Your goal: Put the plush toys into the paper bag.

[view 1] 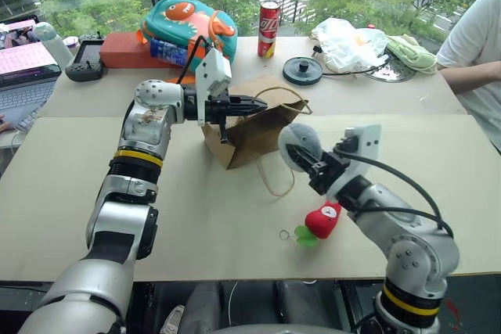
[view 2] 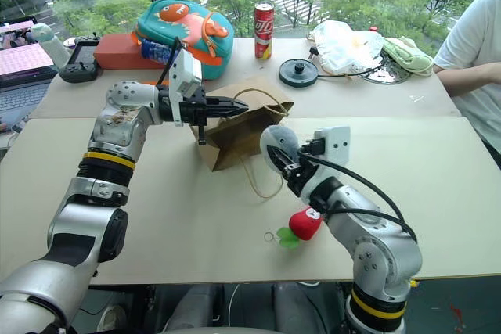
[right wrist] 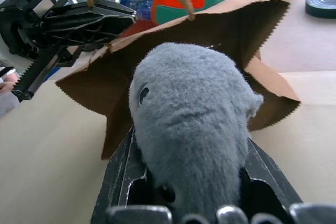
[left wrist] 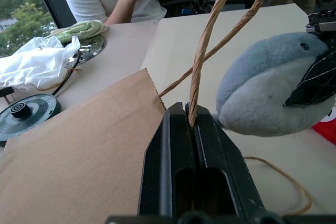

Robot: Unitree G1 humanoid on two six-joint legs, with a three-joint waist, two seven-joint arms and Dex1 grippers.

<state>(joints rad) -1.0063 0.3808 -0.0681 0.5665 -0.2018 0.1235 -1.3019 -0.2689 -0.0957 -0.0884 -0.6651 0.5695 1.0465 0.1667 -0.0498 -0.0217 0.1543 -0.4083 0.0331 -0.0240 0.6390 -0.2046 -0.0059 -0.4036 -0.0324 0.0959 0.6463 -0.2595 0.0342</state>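
Observation:
My left gripper [view 1: 262,105] is shut on a twisted-paper handle [left wrist: 202,61] of the brown paper bag [view 1: 250,131], holding it up above the table. The bag's mouth [right wrist: 236,24] faces my right arm. Just in front of that mouth, off the table, is the round grey-blue plush toy [view 1: 296,142], with my right gripper [view 1: 311,163] shut on it. In the right wrist view the toy [right wrist: 189,124] sits between the black fingers [right wrist: 118,177]. The red strawberry plush toy [view 1: 322,219], with green leaves and a key ring [view 1: 286,235], lies on the table near my right forearm.
At the back stand a teal and orange dinosaur backpack [view 1: 188,29], a red can [view 1: 268,29], a black disc [view 1: 302,70] and a white plastic bag [view 1: 348,41]. A person in white [view 1: 477,44] sits at the back right. A laptop [view 1: 23,76] and controller [view 1: 84,60] are at the left.

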